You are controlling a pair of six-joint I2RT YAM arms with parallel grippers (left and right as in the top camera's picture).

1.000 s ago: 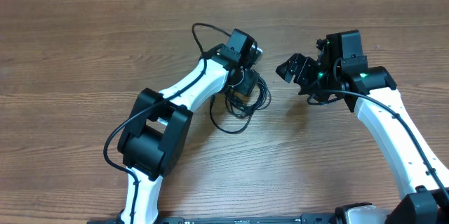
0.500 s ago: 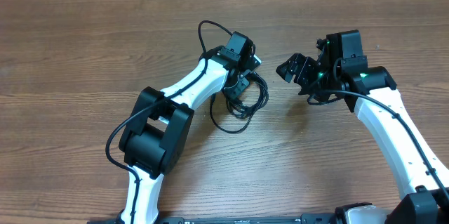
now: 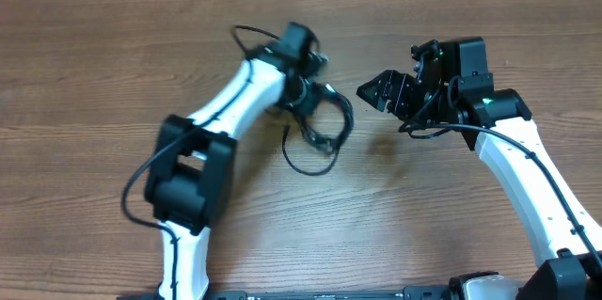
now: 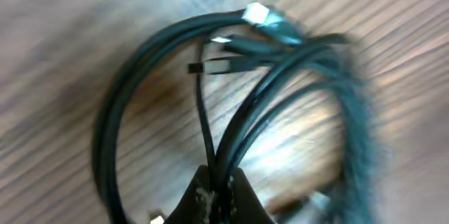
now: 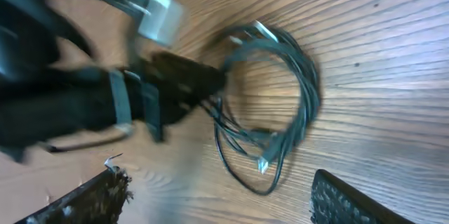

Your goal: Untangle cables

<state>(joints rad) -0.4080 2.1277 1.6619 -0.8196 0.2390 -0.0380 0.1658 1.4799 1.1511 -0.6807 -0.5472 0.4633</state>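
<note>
The cables (image 3: 324, 131) are a tangle of thin black loops lying on the wooden table between the two arms. My left gripper (image 3: 303, 102) reaches into the bundle's upper left side. In the left wrist view the cables (image 4: 161, 76) fan out in loops with grey plug ends, and the left gripper (image 4: 219, 185) is shut on a few strands of them. The picture is blurred. My right gripper (image 3: 384, 93) hangs open just right of the bundle. In the right wrist view the cables (image 5: 302, 90) lie beyond the right gripper (image 5: 219, 176), whose fingers (image 5: 351, 199) stand wide apart with nothing between them.
The wooden table (image 3: 94, 74) stretches all round. The left arm's white links (image 3: 226, 102) cross from the bottom left, with a thicker black arm wire (image 3: 249, 37) arching above the wrist. The right arm (image 3: 527, 178) runs up the right side.
The left gripper has closed on cable strands, and the left arm has edged slightly to the left, the bundle still lying in much the same place. The right gripper has edged left toward the bundle.
</note>
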